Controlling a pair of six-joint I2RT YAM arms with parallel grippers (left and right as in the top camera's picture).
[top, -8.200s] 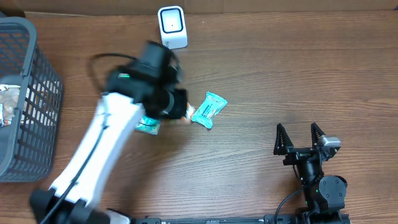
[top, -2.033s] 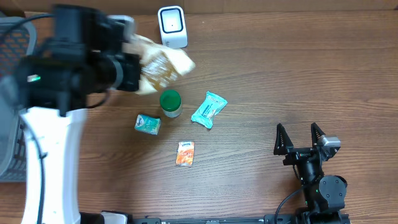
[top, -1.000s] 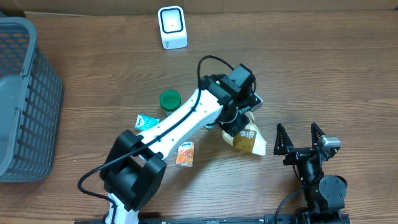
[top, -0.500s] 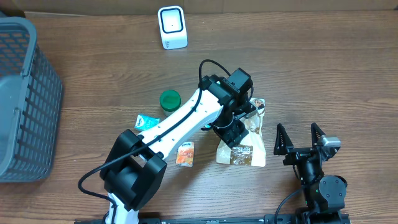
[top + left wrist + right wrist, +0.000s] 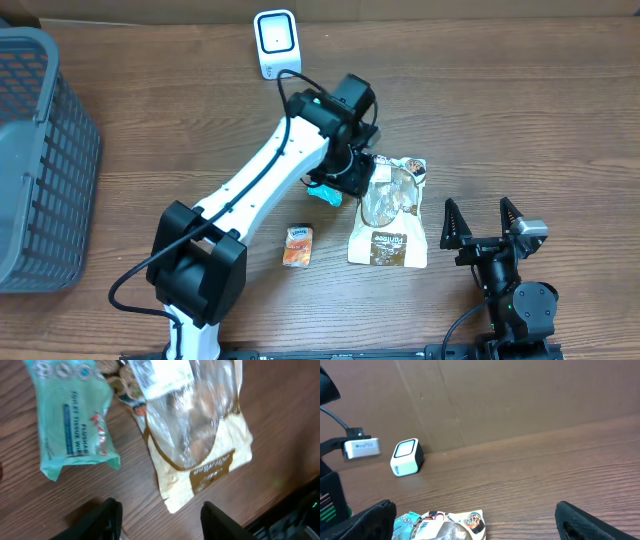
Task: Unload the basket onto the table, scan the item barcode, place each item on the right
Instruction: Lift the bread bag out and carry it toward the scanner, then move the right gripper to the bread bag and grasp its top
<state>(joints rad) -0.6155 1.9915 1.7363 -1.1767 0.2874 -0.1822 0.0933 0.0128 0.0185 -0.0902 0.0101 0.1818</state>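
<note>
Pick-up step, as judged: the left gripper [image 5: 161,509], jaws spread and empty, hangs over the snack bag [image 5: 389,215] lying flat beside a tissue packet [image 5: 75,415]; next, grasp one and present its barcode to the scanner [image 5: 277,43]; the right gripper [image 5: 482,222] rests spread.

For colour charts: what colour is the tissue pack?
Teal; the tissue pack shows best in left wrist view.
</note>
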